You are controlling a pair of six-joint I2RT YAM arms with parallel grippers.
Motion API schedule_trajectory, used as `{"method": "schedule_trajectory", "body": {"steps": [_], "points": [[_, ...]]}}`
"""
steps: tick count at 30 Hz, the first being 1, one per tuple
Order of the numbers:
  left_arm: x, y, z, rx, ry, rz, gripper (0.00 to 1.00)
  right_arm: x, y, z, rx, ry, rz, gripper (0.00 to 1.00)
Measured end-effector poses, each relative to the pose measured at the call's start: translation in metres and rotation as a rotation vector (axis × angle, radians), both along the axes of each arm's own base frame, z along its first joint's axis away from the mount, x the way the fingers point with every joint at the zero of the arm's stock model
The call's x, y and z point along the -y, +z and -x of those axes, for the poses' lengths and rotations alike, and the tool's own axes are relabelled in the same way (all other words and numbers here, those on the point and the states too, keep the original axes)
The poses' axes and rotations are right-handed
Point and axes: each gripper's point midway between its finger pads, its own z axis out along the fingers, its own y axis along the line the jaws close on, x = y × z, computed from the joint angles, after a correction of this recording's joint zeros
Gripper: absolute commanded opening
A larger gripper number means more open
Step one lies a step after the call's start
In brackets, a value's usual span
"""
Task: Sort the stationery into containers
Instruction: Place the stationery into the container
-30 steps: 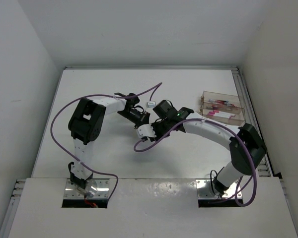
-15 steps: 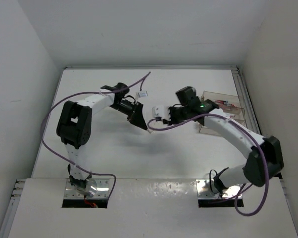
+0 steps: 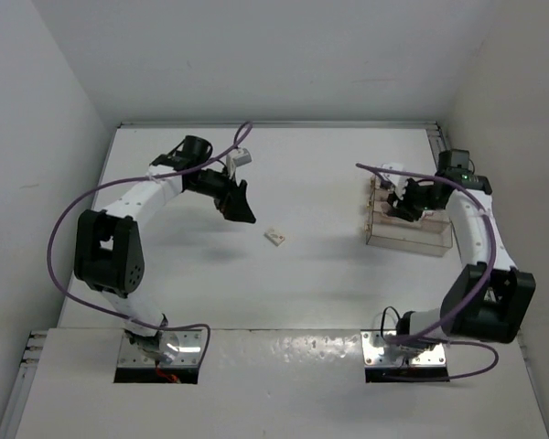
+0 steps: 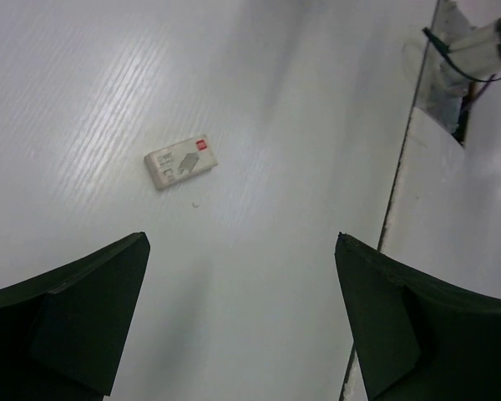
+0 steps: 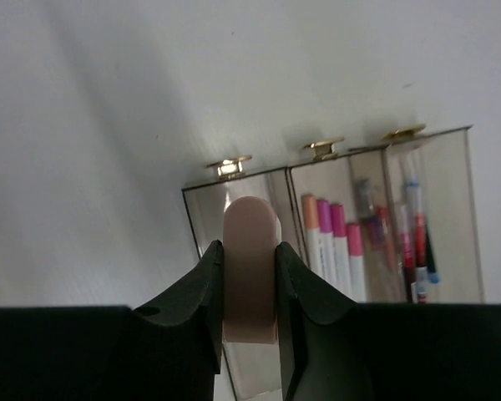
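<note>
My right gripper [image 5: 249, 251] is shut on a pinkish eraser [image 5: 249, 225], which stands up between its fingers. It hangs over the left slot of the clear container [image 5: 202, 219]. White pens with orange and pink caps [image 5: 334, 251] lie in the middle slot, and darker red and blue pens [image 5: 411, 230] in the right one. From above, the right gripper [image 3: 404, 205] is over the container [image 3: 437, 245] at the table's right. A second white eraser [image 3: 276, 238] [image 4: 180, 162] lies flat on the table. My left gripper [image 3: 239, 208] [image 4: 241, 242] stands wide open, left of that eraser.
Purple cables loop from both arms. A metal rail [image 3: 442, 174] runs along the table's right edge beside the container. The right arm's base plate [image 4: 476, 50] shows far off in the left wrist view.
The left gripper has opened and swung back to the left, and an eraser now lies on the table. The right arm has swung right to above the container, shut on the other eraser.
</note>
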Motion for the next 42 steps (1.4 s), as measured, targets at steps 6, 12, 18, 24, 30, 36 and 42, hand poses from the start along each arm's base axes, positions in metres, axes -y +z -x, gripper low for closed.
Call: {"method": "schedule_trajectory", "body": {"steps": [6,12,18,24,30,36,42], "points": [[-0.013,-0.018,-0.003,0.055,0.089,-0.086,1.00,0.021,-0.016,0.005,-0.070,0.032,-0.062,0.00],[-0.016,-0.002,-0.021,0.171,0.137,-0.094,1.00,0.026,-0.024,0.008,-0.056,0.095,-0.074,0.00],[-0.020,0.005,-0.034,0.213,0.163,-0.134,1.00,0.030,-0.045,0.010,-0.065,0.136,-0.096,0.02],[-0.017,0.022,-0.051,0.283,0.145,-0.131,1.00,0.031,-0.064,0.010,-0.091,0.168,-0.117,0.04],[-0.014,0.007,-0.052,0.257,0.131,-0.155,1.00,0.030,-0.083,0.011,-0.131,0.193,-0.143,0.11],[-0.018,-0.003,-0.053,0.250,0.128,-0.186,1.00,0.027,-0.096,0.013,-0.162,0.210,-0.157,0.39],[-0.015,-0.017,-0.058,0.268,-0.009,-0.209,1.00,0.030,-0.099,0.005,-0.138,0.201,-0.143,0.54]]}}
